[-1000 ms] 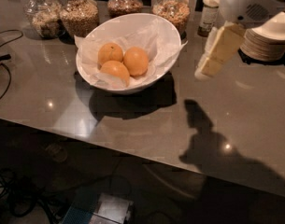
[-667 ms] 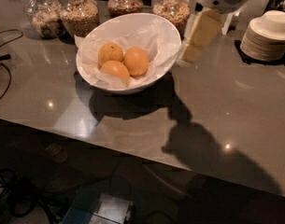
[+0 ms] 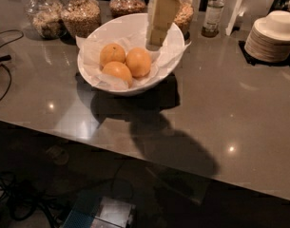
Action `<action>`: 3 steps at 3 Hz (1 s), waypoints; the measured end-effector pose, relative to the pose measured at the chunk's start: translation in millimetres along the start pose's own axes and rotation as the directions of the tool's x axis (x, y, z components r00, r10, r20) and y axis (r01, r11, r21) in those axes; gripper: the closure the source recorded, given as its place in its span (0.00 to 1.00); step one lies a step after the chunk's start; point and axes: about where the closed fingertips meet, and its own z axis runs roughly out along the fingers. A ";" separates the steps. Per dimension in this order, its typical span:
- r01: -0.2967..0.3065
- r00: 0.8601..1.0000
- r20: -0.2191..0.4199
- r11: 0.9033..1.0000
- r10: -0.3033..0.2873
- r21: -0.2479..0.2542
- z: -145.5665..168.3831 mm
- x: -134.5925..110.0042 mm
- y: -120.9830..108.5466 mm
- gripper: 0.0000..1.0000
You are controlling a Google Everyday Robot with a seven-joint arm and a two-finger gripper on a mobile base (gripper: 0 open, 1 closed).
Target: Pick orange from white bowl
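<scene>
At upper centre of the frame, the gripper point(image 3: 154, 42) hangs above the white bowl's point(image 3: 109, 25) far side, near the orange point(image 3: 138, 62). Bowl stands on the desk point(image 3: 239, 108). Gripper state cannot be determined.

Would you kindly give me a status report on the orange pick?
Gripper above white bowl rim. Orange in bowl, not grasped. Two more oranges alongside.

The pale cream end effector point(image 3: 154, 41) hangs at two o'clock over the glossy white bowl point(image 3: 135, 90). The orange point(image 3: 138, 62) is evenly orange, seemingly unmarked, on white paper point(image 3: 93, 56). The bench point(image 3: 220, 99) is grey-brown.
</scene>
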 end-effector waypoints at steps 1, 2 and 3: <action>0.081 0.995 -0.048 0.996 -0.082 -0.027 23.2 -19.0 -15.0 0.00; 0.093 0.993 -0.076 0.995 -0.095 -0.036 45.6 -19.7 -32.1 0.00; 0.069 0.994 -0.081 0.997 -0.071 -0.029 62.5 -9.1 -48.5 0.00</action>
